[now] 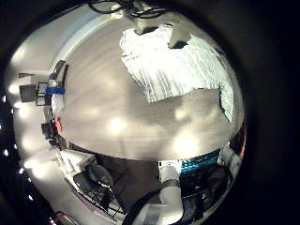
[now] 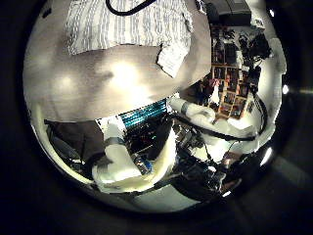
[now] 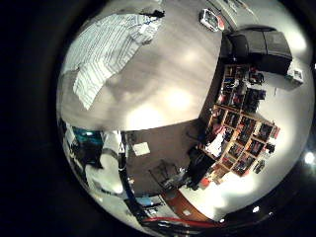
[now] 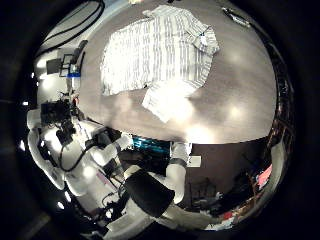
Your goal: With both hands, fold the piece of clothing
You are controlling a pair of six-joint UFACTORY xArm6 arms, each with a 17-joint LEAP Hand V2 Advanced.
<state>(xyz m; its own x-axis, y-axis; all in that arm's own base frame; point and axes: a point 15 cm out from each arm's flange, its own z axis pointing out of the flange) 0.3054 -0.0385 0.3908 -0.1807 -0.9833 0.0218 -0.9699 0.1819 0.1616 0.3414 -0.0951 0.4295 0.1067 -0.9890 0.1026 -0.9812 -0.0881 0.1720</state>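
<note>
A broad, smooth counter (image 4: 235,85) carries the things, its bare surface catching bright spots of light. Spread flat on it lies a striped shirt (image 4: 160,50) (short-sleeved, with a collar), one sleeve (image 4: 168,98) reaching out toward the counter's edge. In the left thumb side palm view the shirt (image 2: 127,22) lies near the counter's (image 2: 108,83) far side, with bare surface beside it.

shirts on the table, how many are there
1: a striped shirt lying spread on the table, one sleeve out to the side. Nothing else of the kind shows.
</note>
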